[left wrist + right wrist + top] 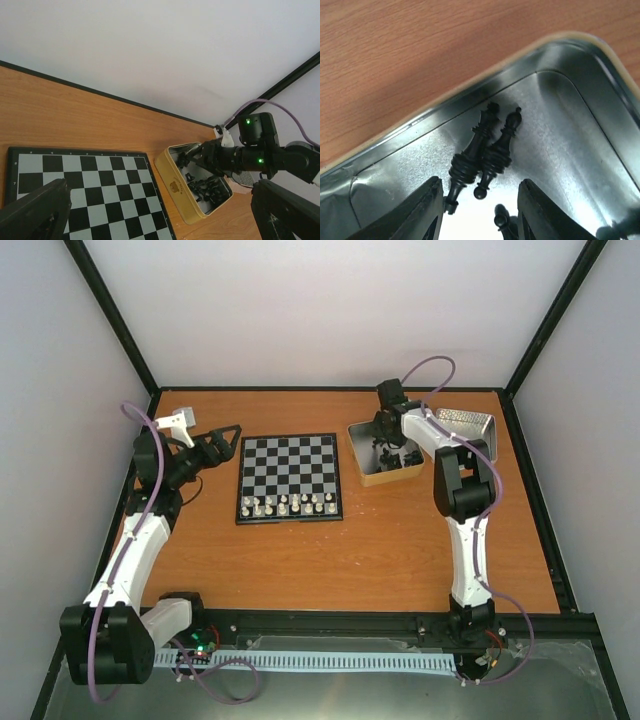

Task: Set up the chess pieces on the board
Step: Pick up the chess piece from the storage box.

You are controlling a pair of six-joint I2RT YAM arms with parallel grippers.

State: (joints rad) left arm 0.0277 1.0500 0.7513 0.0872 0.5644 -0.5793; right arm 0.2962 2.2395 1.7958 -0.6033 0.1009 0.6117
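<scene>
A square gold-walled metal tin (390, 477) lies on the orange-brown wooden desk (400, 550) around the right pincer (385, 448), a silvery metal tray (470, 422) just to that pincer's right, small cream chess figures (283, 506) well to its left.

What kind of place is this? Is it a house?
Probably a robot lab booth, not a house: a wooden table boxed in by plain white walls, a left robot arm and right robot arm bolted at its edge.
</scene>
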